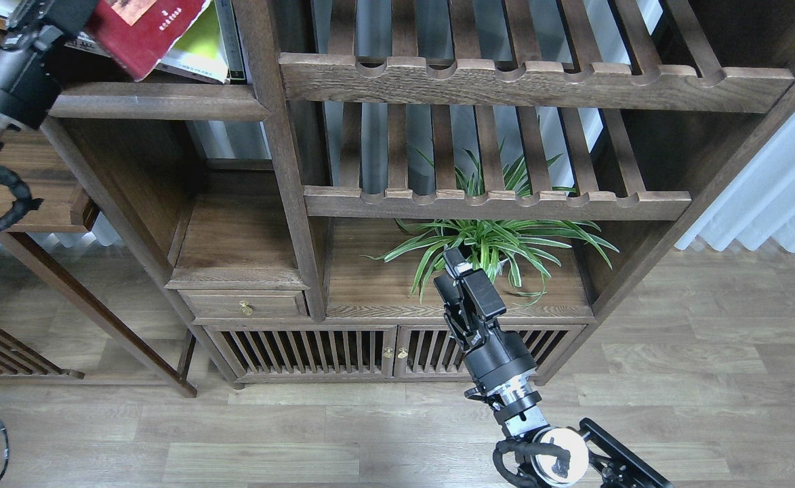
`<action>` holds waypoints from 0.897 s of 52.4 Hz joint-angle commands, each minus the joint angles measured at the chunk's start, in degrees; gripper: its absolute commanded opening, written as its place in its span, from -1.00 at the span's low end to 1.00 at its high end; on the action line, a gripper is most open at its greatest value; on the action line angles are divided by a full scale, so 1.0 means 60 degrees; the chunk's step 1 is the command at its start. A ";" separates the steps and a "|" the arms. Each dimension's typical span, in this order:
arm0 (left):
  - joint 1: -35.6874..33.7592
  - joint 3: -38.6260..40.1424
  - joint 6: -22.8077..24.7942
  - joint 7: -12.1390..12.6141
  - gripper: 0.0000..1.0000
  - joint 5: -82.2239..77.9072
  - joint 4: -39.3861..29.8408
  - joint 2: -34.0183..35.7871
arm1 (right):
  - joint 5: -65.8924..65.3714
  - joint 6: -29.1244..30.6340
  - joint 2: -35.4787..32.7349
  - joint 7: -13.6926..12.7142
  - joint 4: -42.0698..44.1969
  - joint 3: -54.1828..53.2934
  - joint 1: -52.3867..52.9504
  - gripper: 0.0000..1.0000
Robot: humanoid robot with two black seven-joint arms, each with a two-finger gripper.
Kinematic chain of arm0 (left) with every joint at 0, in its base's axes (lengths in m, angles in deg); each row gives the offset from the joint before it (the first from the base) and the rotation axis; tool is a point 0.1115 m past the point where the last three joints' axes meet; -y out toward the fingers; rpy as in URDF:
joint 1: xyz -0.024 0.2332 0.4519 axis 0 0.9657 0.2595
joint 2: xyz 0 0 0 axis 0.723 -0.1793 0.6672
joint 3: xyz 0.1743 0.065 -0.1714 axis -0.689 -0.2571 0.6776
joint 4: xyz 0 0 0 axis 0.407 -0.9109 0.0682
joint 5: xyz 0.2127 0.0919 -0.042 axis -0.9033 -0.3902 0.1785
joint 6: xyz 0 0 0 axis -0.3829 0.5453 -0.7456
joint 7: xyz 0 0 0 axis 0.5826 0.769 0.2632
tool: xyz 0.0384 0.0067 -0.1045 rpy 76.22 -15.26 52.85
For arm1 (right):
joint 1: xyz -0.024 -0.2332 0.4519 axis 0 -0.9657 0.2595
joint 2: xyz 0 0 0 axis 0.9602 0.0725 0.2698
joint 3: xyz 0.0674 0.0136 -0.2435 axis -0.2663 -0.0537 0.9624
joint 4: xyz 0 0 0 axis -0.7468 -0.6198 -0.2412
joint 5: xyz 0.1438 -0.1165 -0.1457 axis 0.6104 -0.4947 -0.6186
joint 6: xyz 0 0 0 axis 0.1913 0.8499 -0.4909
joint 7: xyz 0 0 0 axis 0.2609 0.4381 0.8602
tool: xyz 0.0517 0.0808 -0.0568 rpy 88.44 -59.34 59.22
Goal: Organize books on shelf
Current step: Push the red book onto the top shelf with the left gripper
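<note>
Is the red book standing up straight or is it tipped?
Tipped. The red book slants across the yellow-green book, its corner hanging past the shelf.

Red book [143, 30], yellow-green book [200, 54], dark-brown shelf [160, 102]

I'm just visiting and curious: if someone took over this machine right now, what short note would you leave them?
Left end effector: top left holding the red book.
Right end effector: low, by the plant, holding nothing; fingers not clear.
Red book is held tilted over the yellow-green book on the shelf.
Done: the yellow-green book is on the shelf.
Left: put the red book there too.
</note>
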 commanded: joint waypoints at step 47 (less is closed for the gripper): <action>-0.2735 -0.1911 -0.1938 -0.2553 -0.98 -0.1901 0.3746 -0.1612 | 0.0030 0.0000 0.0000 0.0016 -0.0493 0.0274 0.0007 0.71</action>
